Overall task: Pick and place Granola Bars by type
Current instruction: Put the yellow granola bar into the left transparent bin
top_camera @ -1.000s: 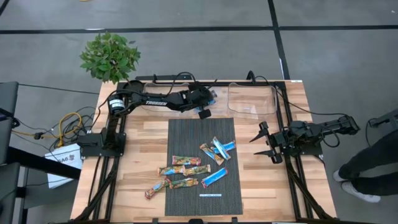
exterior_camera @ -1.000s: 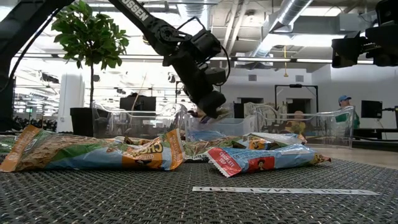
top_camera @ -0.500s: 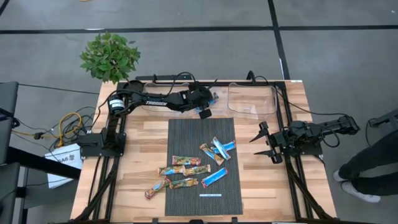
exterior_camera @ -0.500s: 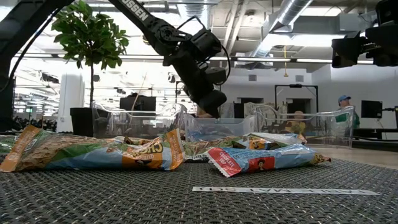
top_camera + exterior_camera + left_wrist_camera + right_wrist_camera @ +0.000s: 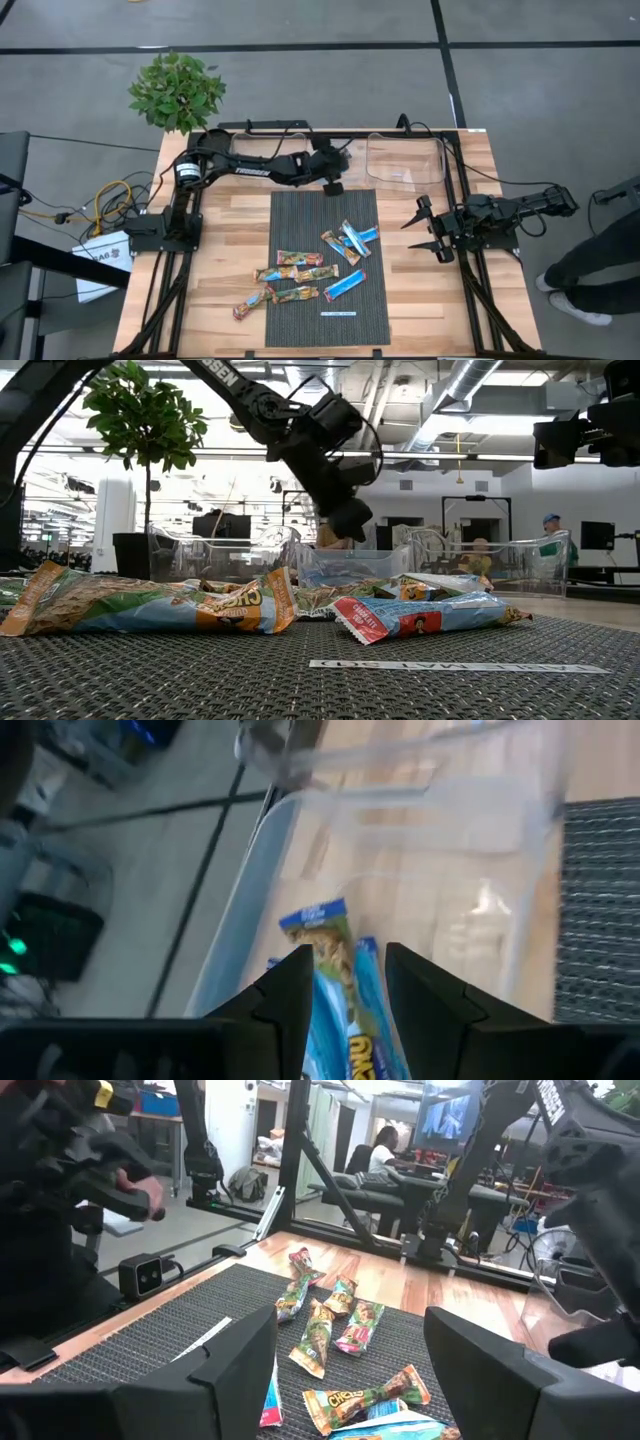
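The left gripper (image 5: 336,172) hangs over a clear bin (image 5: 300,850) at the far edge of the table (image 5: 230,250), jaws parted and holding nothing. Below them, inside the bin, lie what look like a brown-and-blue patterned bar on top of two blue ones (image 5: 340,985), though the wrist view is blurred. The remaining Granola Bars (image 5: 305,272) lie scattered on the dark mat (image 5: 300,215) mid-table, near a thin white strip (image 5: 338,313). The right gripper (image 5: 423,231) waits beside the mat's right edge, jaws wide apart and empty.
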